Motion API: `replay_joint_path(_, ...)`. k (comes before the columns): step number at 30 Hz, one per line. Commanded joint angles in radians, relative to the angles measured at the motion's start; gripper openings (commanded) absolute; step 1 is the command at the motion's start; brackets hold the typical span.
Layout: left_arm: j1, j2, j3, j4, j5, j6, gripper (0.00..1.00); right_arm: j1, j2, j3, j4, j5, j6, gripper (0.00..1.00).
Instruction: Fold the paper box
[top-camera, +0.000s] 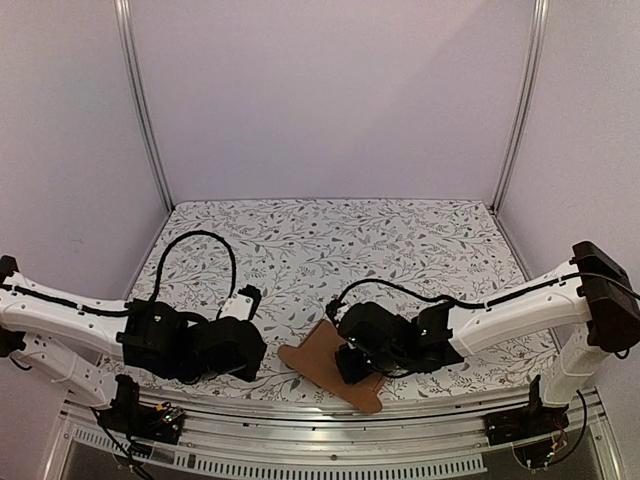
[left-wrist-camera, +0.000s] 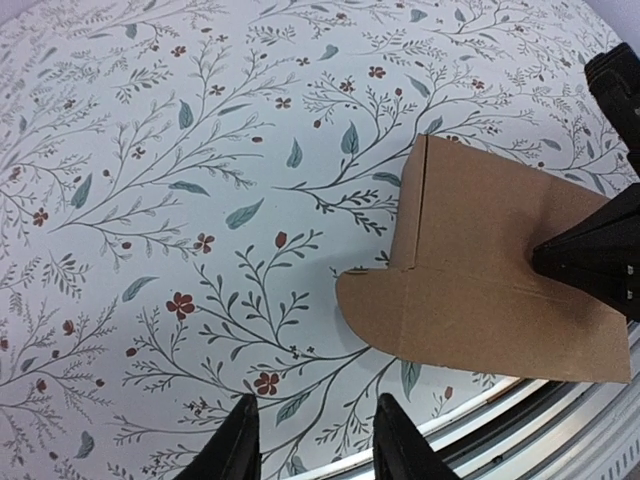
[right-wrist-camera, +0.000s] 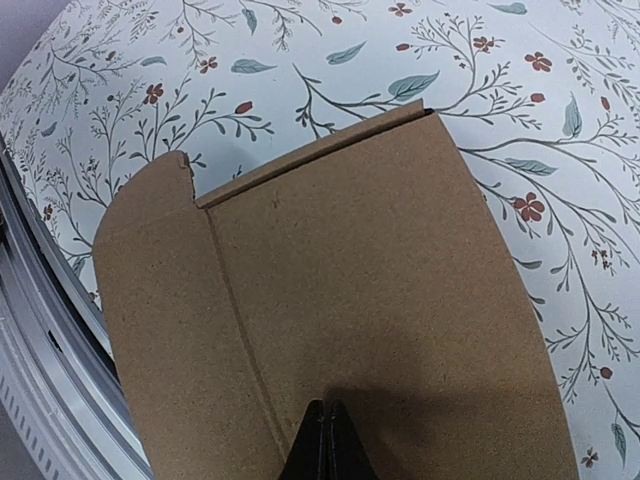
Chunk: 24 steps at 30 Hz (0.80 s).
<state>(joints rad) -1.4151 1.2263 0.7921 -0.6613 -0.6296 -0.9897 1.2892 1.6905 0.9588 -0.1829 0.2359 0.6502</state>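
While the paper box (top-camera: 318, 357), a plain brown die-cut cardboard sheet, lies flat at the near edge of the white floral-print surface (top-camera: 400, 240), only the narrow end flap beside the rounded one is raised; folding looks barely begun, every other wall and closure left to do; right hand (right-wrist-camera: 328, 440) has its fingers pressed together, tips on or just above the sheet's middle, nothing visibly pinched; left hand (left-wrist-camera: 310, 440) hovers beside the rounded flap, partly parted, empty.
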Motion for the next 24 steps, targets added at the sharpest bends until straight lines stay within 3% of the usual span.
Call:
replay_joint_path(1, 0.013, 0.057, 0.054, 0.102, 0.027, 0.142, 0.38, 0.007, 0.023, -0.018, -0.042, 0.016, 0.006, 0.00)
replay_joint_path(6, 0.111, 0.093, 0.033, 0.282, 0.182, 0.249, 0.35, 0.008, -0.037, -0.024, -0.069, 0.022, 0.002, 0.00)
replay_joint_path(16, 0.280, 0.247, 0.096, 0.430, 0.419, 0.383, 0.34, 0.015, -0.272, -0.040, -0.261, 0.095, 0.014, 0.20)
replay_joint_path(24, 0.318, 0.385, 0.165, 0.442, 0.490, 0.431, 0.34, 0.018, -0.447, -0.131, -0.424, 0.133, 0.137, 0.43)
